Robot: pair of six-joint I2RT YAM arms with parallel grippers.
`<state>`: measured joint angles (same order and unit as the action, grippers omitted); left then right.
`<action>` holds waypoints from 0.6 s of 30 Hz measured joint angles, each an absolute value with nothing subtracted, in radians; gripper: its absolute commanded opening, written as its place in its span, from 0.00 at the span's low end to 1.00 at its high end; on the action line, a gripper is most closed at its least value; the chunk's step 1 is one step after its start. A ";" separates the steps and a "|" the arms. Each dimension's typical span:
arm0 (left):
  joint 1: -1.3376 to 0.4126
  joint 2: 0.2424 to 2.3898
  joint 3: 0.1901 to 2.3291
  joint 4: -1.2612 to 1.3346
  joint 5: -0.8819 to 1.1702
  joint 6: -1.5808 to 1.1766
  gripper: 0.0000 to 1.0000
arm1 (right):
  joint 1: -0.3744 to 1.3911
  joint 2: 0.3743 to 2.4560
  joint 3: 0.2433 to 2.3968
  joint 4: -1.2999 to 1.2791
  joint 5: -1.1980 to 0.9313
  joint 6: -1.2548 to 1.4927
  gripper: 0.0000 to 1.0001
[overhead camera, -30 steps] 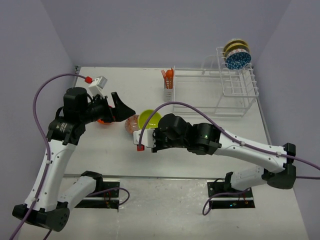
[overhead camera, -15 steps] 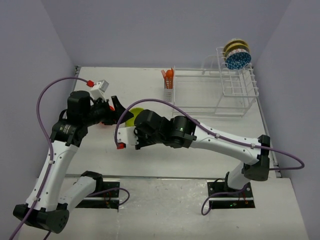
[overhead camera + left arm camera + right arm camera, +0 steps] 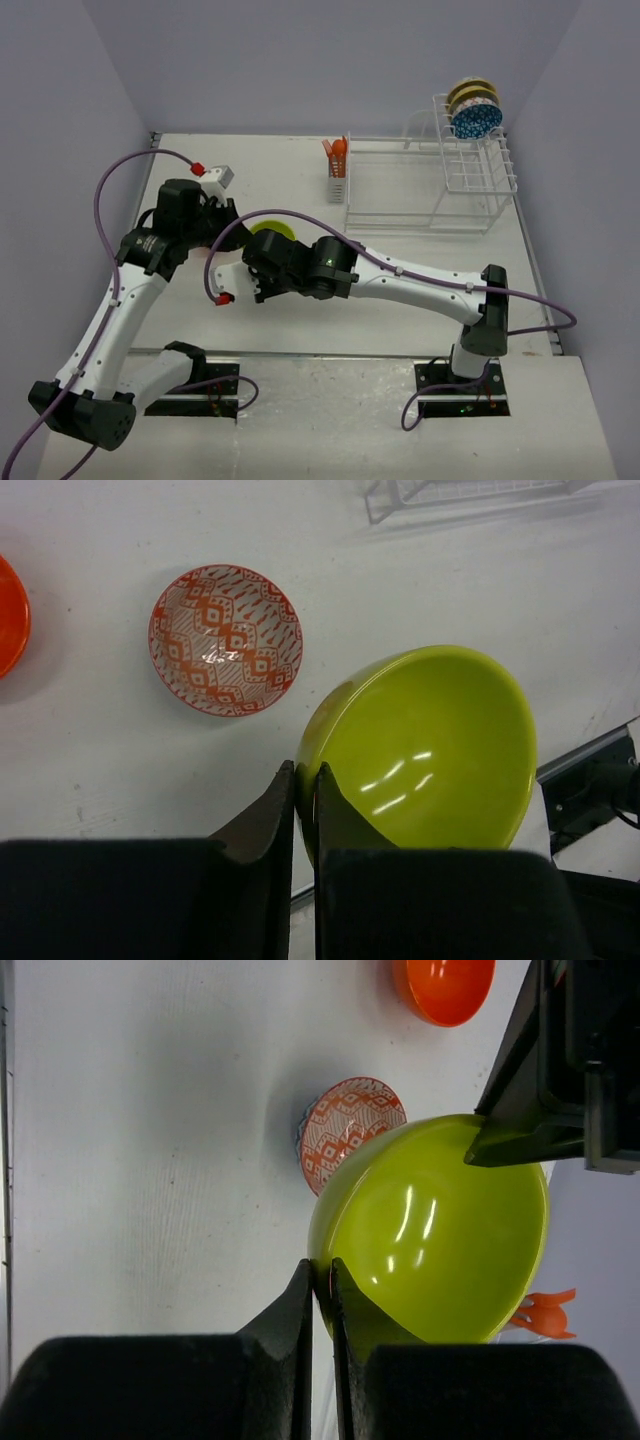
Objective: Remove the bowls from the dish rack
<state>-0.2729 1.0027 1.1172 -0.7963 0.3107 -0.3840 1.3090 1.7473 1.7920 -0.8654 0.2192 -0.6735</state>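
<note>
The lime-green bowl [image 3: 270, 232] hangs tilted above the table between both arms. My left gripper [image 3: 307, 780] is shut on one side of its rim [image 3: 430, 750]. My right gripper [image 3: 321, 1272] is shut on the opposite side of the rim [image 3: 440, 1230], and the left gripper's fingers [image 3: 510, 1138] show at the far side. The dish rack [image 3: 420, 195] stands at the back right. A blue patterned bowl [image 3: 476, 120] and two yellowish bowls [image 3: 472, 94] stand upright in its taller section.
On the table under the held bowl sit an orange-red patterned bowl [image 3: 225, 640] and a plain orange bowl [image 3: 445, 985]. Orange utensils [image 3: 338, 152] stand in the rack's small cutlery basket. Walls close in the table on three sides.
The right arm has carried the lime-green bowl leftward to the left gripper. The left gripper, open a second ago, has shut on the bowl's rim.
</note>
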 measured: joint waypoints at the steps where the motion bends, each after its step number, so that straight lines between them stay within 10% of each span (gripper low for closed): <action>1: -0.282 1.011 1.117 -0.801 0.299 -0.368 0.00 | 1.309 1.756 1.792 -0.865 0.225 -0.678 0.00; 11: -0.330 1.035 1.116 -0.811 0.203 -0.338 0.00 | 1.312 1.765 1.798 -0.860 0.242 -0.702 0.00; 12: -0.333 1.032 1.116 -0.809 0.191 -0.340 0.00 | 1.312 1.765 1.795 -0.853 0.244 -0.704 0.10; 13: -0.335 1.026 1.116 -0.808 0.176 -0.343 0.00 | 1.311 1.765 1.789 -0.841 0.246 -0.706 0.49; 15: -0.336 1.008 1.116 -0.810 0.128 -0.362 0.00 | 1.311 1.763 1.765 -0.799 0.262 -0.706 0.89; 18: -0.334 0.975 1.116 -0.807 0.027 -0.410 0.00 | 1.301 1.753 1.718 -0.737 0.281 -0.704 0.99</action>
